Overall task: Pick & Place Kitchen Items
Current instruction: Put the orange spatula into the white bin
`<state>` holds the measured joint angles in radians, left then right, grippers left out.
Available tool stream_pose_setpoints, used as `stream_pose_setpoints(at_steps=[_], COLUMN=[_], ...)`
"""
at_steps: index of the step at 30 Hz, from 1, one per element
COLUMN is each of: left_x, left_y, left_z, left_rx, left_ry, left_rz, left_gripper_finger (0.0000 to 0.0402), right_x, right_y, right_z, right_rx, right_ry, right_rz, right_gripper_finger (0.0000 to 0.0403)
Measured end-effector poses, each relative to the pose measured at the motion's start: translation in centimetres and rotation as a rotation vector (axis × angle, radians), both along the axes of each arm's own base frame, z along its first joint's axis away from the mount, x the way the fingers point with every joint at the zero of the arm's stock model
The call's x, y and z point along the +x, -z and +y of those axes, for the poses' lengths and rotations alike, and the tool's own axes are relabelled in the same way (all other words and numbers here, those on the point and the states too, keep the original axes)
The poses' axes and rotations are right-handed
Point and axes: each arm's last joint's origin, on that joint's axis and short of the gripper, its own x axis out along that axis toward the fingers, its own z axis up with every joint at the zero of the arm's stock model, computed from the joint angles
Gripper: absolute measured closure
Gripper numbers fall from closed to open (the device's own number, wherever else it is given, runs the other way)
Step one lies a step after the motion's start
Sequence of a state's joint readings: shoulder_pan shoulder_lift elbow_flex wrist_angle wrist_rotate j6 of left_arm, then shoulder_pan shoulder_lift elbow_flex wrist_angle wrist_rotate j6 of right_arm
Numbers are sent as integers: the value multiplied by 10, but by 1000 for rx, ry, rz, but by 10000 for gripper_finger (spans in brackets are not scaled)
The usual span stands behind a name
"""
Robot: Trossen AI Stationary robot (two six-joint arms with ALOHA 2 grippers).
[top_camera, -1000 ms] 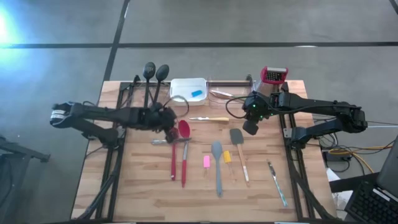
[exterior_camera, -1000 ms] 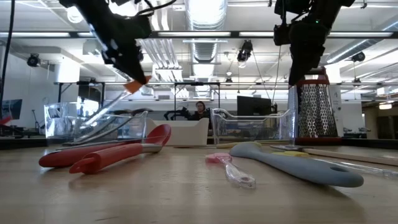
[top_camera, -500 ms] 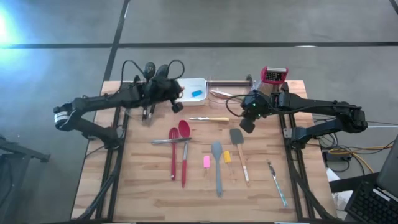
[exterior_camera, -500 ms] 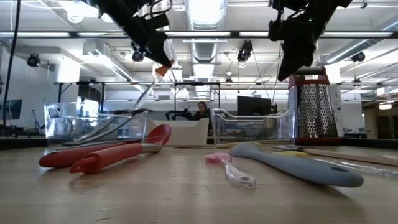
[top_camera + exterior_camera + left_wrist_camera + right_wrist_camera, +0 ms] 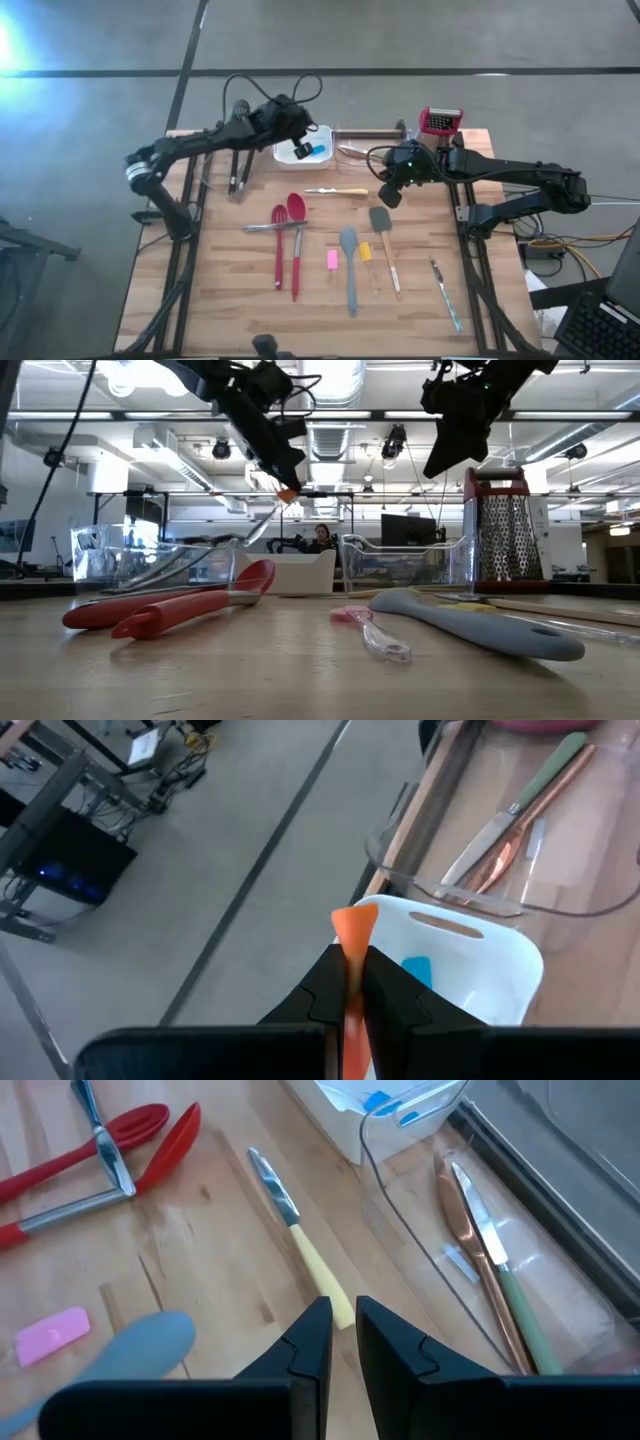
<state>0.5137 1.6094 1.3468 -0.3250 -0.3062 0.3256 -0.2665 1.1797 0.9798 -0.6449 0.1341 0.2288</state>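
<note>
My left gripper [image 5: 299, 152] hangs over the white tray [image 5: 290, 135] at the table's far side, shut on a small orange piece [image 5: 352, 932]. A blue block [image 5: 417, 970] lies inside the tray. My right gripper [image 5: 385, 196] hovers right of centre above the yellow-handled knife [image 5: 300, 1245]. Its fingers stand almost together with nothing between them. Below on the wood lie two red spoons [image 5: 287, 240], two grey spatulas [image 5: 349, 268], a pink block [image 5: 332, 259] and a yellow block [image 5: 365, 252]. My left gripper pinches the orange piece between its two fingers, and the flared orange end [image 5: 352, 920] sticks out past the fingertips. The fingers slant down toward the tray. The piece is lifted clear, and a clear handle [image 5: 262, 525] trails down from it in the low view.
A clear tray [image 5: 358, 150] holding copper and green-handled knives stands right of the white tray. The red-topped grater [image 5: 440, 121] is at the far right. Black spoons [image 5: 240, 150] lie at the far left, and a thin knife [image 5: 446, 292] lies near the right front.
My left gripper has swung from above the red spoons toward the table's far edge and to the right. It rose and rolled on the way, still shut on the orange piece, and is now over the white tray. My right gripper has tipped a little more level.
</note>
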Motion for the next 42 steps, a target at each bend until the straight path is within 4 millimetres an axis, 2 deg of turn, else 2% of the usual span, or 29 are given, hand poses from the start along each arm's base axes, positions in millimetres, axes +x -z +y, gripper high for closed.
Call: stream_pose_setpoints(at_steps=[6,12,21,34,42], left_x=[18,25,28,28,36], left_y=[2,13,35,49,74], left_z=[10,23,37,41,51], left_rx=[1,-19,-87,-165,-228], left_ry=[7,-5,-4,17,62], left_rz=[21,65,98,117,178], left_gripper_finger=[382,382,382,382,382], right_x=[0,0,0,0,0], right_y=[0,0,-1,-1,-1], right_z=[0,-2,-2,-1,-1], right_rx=[9,-2,-5,-10,-9], right_ry=[19,83,78,70,69], right_rz=[-7,-15,-15,-12,-13], right_gripper_finger=[360,360,360,360,360])
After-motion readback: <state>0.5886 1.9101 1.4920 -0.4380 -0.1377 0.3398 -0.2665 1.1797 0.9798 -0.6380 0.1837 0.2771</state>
